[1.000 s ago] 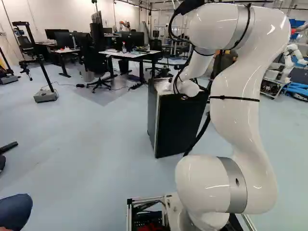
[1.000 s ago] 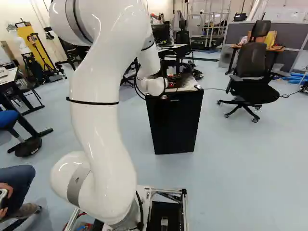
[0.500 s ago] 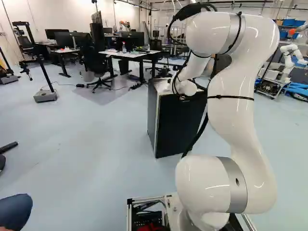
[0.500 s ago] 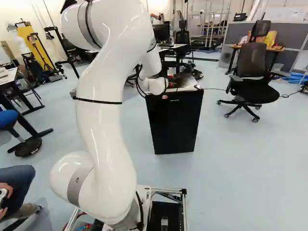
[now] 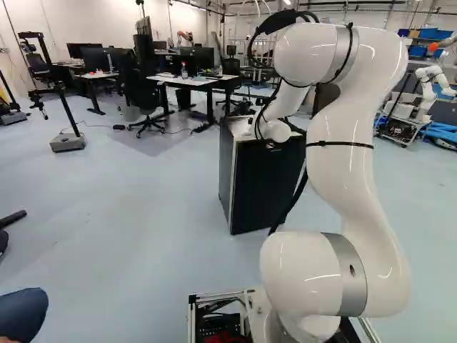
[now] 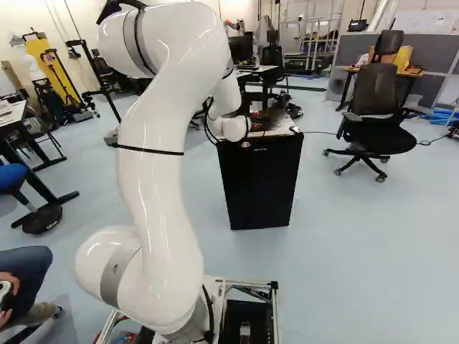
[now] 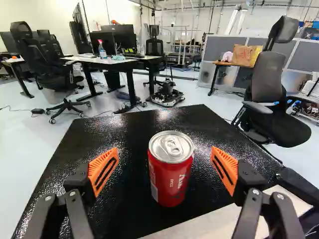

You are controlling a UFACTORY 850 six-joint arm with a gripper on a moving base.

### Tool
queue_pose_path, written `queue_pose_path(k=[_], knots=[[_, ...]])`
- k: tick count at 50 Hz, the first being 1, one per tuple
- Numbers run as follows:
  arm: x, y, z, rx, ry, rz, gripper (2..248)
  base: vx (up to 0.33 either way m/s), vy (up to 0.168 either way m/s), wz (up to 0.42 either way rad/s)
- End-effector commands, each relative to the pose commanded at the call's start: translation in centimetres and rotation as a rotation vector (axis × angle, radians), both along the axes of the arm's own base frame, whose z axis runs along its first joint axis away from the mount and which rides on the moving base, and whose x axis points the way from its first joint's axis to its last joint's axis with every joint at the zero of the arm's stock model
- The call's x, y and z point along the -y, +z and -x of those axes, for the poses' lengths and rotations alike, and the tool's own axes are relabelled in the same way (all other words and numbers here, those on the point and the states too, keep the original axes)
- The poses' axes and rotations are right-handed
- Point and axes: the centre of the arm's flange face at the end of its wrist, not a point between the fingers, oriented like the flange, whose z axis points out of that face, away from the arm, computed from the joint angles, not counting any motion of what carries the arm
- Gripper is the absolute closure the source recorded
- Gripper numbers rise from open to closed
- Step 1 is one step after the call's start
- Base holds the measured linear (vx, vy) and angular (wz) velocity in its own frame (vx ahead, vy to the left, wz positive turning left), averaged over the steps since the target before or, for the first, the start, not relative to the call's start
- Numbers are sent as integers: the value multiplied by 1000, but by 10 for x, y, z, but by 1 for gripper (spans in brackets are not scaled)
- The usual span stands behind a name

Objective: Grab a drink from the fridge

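Pale blue-grey floor (image 5: 143, 207) is spread around a black, box-shaped fridge (image 6: 259, 186), with a white-topped work table (image 5: 187, 81) seen beyond it at the far left and a black mesh office chair (image 6: 374, 107) at the far right. The glossy white robot arm (image 5: 343, 179) is reached forward over the fridge's near edge. On the fridge's textured black top (image 7: 124, 130), a red metal drink can with a silver lid (image 7: 170, 169) is stood upright, as shown in the wrist view.

The can is framed by the black two-finger gripper with orange pads (image 7: 163, 170). Its fingers are spread wide, one on either side of the can, and a gap is left at both flanks, so nothing is being pinched.

As to progress, the approach is judged to be nearly or fully done: the can has been reached and is roughly centred between the pads. The grip itself is not yet made, and the lifting and carrying away are left to be done. The fridge's near face appears closed, and the drink is found on top rather than inside; whether it was ever taken from within cannot be told. A closing of the fingers seems to be called for next, with the can kept centred lest it be nudged or tipped.
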Motion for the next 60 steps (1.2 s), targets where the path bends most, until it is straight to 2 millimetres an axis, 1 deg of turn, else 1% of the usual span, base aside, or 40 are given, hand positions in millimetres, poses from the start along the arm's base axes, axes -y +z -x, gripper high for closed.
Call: queue_pose_path(k=[2,3,7,8,13,14,18,19,23,24,39,60], knots=[[0,0,0,0,0,0,3,0,0,0],[0,0,0,0,0,0,25,0,0,0],[0,0,0,0,0,0,25,0,0,0],[0,0,0,0,0,0,64,0,0,0],[0,0,0,0,0,0,64,0,0,0],[0,0,0,0,0,0,102,0,0,0],[0,0,0,0,0,0,102,0,0,0],[0,0,0,0,0,0,140,0,0,0],[0,0,0,0,0,0,140,0,0,0],[0,0,0,0,0,0,150,0,0,0],[0,1,0,1,0,0,150,0,0,0],[0,22,1,33,0,7,150,0,0,0]])
